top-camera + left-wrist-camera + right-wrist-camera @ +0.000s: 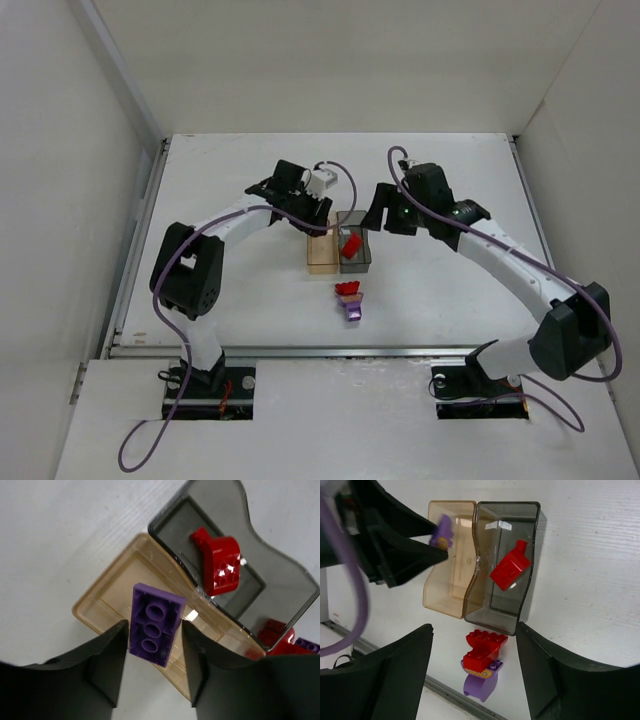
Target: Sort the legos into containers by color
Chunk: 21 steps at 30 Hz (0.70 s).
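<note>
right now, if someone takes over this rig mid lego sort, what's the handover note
Left gripper: opening, letting go of a purple brick over the tan bin.
Right gripper: open, empty, hovering by the grey bin.
Things: one red brick lies in the grey bin; the tan bin looks empty. A red piece sits on a purple piece on the table, near side of the bins.
Done: one red sorted.
Left: drop the purple brick in the tan bin, then split and sort the stacked pair.
</note>
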Each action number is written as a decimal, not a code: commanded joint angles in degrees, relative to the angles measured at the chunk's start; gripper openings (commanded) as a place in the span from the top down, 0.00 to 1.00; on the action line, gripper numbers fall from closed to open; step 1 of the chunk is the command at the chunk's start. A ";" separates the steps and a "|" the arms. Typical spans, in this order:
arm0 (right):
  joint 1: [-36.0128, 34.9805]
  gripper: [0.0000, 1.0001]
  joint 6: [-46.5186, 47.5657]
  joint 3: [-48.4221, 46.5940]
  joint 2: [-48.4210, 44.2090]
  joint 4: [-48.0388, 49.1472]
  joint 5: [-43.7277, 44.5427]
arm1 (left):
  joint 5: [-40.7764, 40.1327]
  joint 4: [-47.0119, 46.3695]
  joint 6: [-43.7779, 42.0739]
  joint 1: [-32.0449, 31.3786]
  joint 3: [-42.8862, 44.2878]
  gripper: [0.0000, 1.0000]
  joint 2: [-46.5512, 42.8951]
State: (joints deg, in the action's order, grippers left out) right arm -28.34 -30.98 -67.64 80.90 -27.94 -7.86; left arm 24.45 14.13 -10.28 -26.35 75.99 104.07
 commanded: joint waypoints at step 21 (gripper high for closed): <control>-16.04 0.23 -5.14 7.88 -4.36 -3.78 11.54 | -3.61 -2.97 5.54 -1.34 -4.43 0.00 -24.08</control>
State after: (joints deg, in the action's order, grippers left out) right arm -43.22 -36.86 -59.09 75.70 -32.21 2.94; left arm 23.11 11.46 -7.03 -27.33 72.01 83.92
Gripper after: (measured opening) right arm 0.765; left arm 0.997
